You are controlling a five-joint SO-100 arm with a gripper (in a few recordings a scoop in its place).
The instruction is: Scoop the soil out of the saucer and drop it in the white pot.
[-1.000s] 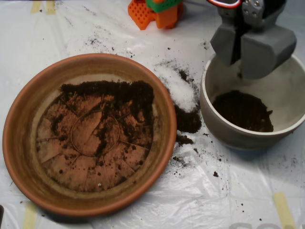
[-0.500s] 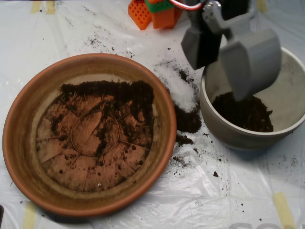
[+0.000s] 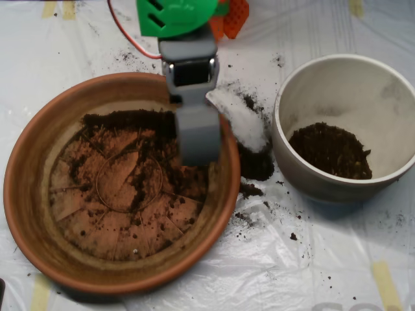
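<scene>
The terracotta saucer (image 3: 26, 214) fills the left half of the overhead view. Dark soil (image 3: 130, 120) lies along the far side of its floor, with thinner smears across the radial lines. My grey scoop (image 3: 198, 139) hangs over the saucer's upper right part, above the soil near the rim, pointing down toward the floor. On the right stands the white pot (image 3: 292, 175), well apart from the scoop, with a mound of soil (image 3: 331, 150) inside it.
Between the two vessels lie a white powder patch (image 3: 240, 120) and spilled soil (image 3: 256, 165) on the plastic sheet. An orange block (image 3: 235, 16) and the arm's green part (image 3: 175, 14) with a red wire (image 3: 126, 42) sit at the top edge.
The scoop has swung left from above the white pot, past the pot's rim, to over the saucer's upper right part. The soil in the pot looks unchanged.
</scene>
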